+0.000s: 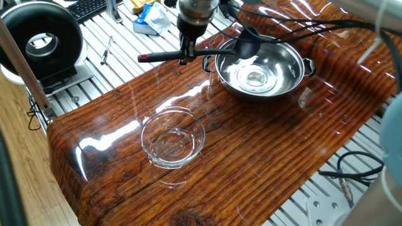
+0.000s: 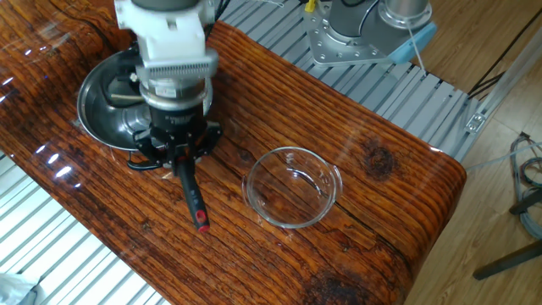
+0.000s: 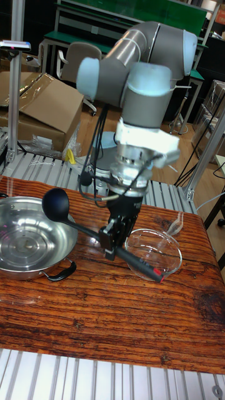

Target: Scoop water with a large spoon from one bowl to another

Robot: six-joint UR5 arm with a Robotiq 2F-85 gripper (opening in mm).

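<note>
My gripper (image 1: 186,55) is shut on the handle of the black large spoon (image 1: 163,56), which hangs level above the table. Its round cup (image 1: 248,45) hovers over the rim of the steel bowl (image 1: 295,78). In the tall fixed view the cup (image 3: 55,203) is clearly above the steel bowl (image 3: 12,265), and the gripper (image 3: 112,240) holds the handle mid-length. The red-marked handle tip (image 2: 201,222) points past the glass bowl (image 2: 294,186). Water shows only as glints at the steel bowl's bottom (image 1: 254,76). The glass bowl (image 1: 173,138) stands alone on the wood, apart from the gripper.
The wooden tabletop (image 1: 251,157) rests on a slatted aluminium frame (image 1: 113,37). A black round device (image 1: 41,41), a keyboard (image 1: 88,7) and a blue-white bag (image 1: 147,19) lie beyond the table's left edge. Cables trail over the steel bowl.
</note>
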